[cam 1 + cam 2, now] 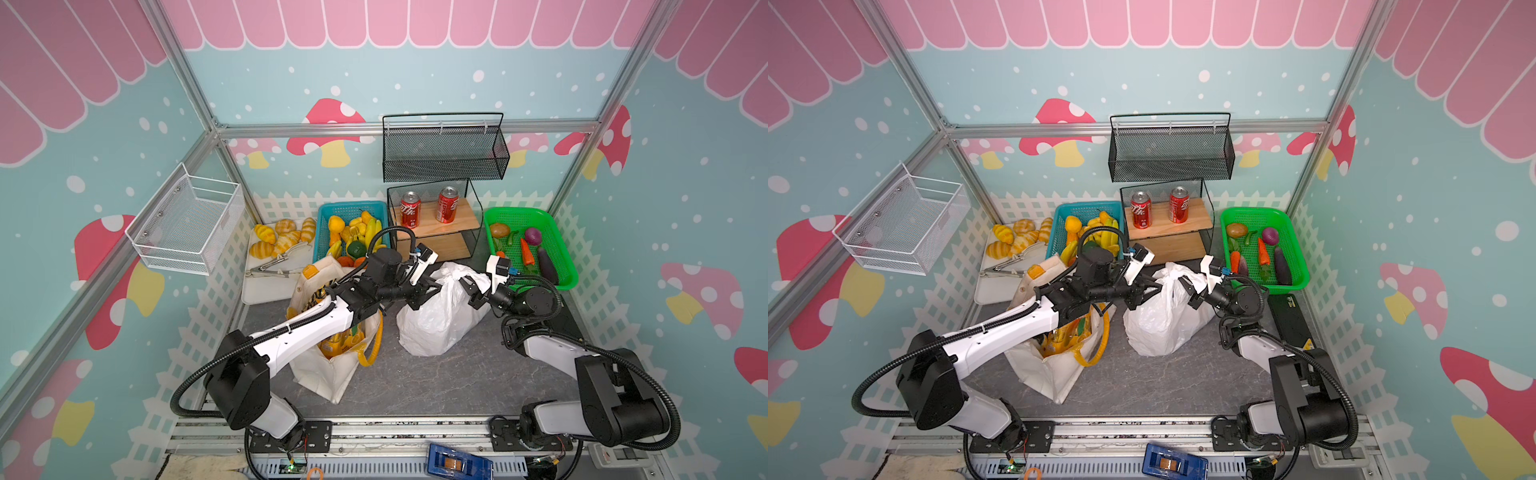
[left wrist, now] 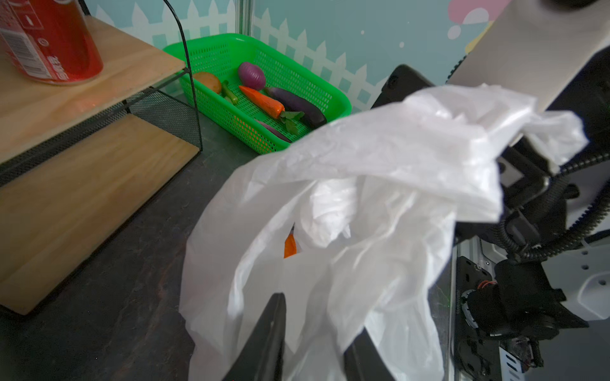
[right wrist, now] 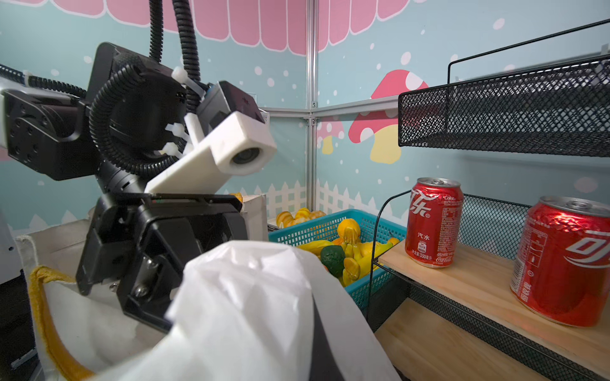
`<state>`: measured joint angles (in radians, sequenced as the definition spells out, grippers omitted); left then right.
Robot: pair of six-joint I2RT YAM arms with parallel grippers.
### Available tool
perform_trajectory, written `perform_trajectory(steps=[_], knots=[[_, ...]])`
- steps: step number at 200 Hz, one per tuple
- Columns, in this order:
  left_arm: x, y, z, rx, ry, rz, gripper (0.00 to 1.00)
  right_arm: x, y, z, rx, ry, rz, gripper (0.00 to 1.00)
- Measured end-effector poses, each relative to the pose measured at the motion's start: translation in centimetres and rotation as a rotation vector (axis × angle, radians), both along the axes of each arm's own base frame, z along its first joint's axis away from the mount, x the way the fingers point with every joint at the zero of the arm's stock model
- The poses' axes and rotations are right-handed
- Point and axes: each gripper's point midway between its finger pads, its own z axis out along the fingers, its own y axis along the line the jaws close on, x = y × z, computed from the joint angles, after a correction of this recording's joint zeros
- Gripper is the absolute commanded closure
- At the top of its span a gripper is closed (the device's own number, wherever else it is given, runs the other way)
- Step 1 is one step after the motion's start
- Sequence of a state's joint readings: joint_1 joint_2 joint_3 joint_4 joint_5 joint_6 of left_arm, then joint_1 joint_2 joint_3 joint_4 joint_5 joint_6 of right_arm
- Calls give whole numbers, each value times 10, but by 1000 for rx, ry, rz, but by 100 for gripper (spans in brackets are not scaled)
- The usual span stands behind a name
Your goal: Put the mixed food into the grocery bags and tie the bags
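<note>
So, white plastic bag (image 1: 436, 320) sits mid-frame: right gripper (image 1: 471, 293) clamps its right top, left gripper (image 1: 422, 297) at its left, grip unclear.

I operate in a laboratory cell dressed as a toy grocery shop. Indicators: bare aluminium frame posts (image 1: 178, 62); printed wall panels (image 1: 415, 83) with pink awning scallops and red mushrooms; green plastic mesh basket (image 1: 517, 211) of toy vegetables (image 1: 527, 251); red soda cans (image 1: 410, 210) on a wire-and-wood shelf (image 1: 469, 218); my arm bases (image 1: 313, 434) bolted to a metal rail (image 1: 415, 432).
</note>
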<state>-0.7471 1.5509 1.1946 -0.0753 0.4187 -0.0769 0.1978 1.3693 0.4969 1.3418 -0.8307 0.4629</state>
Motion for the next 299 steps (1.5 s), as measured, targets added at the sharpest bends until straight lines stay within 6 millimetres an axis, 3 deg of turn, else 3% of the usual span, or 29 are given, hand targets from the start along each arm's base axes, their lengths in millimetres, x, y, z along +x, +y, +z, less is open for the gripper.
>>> perform_trajectory(steps=[41,90,146,201,232,282,299], knots=[[-8,-26,5,-65,-7,-37,72,-3,3,6,37,15,19,100],[-2,-38,-3,-96,-9,-44,55,-9,6,-4,40,43,63,100],[-12,-26,-14,-90,-14,-65,35,-14,10,-10,1,22,89,100],[-14,-1,22,-153,-62,-76,22,-14,12,-16,-30,10,96,100],[-13,12,36,-204,-57,-69,25,-13,12,-21,-43,17,92,100],[-1,20,48,-304,56,-31,54,-12,12,-24,-52,24,89,100],[3,17,43,-314,117,-19,58,-12,12,-24,-54,23,89,100]])
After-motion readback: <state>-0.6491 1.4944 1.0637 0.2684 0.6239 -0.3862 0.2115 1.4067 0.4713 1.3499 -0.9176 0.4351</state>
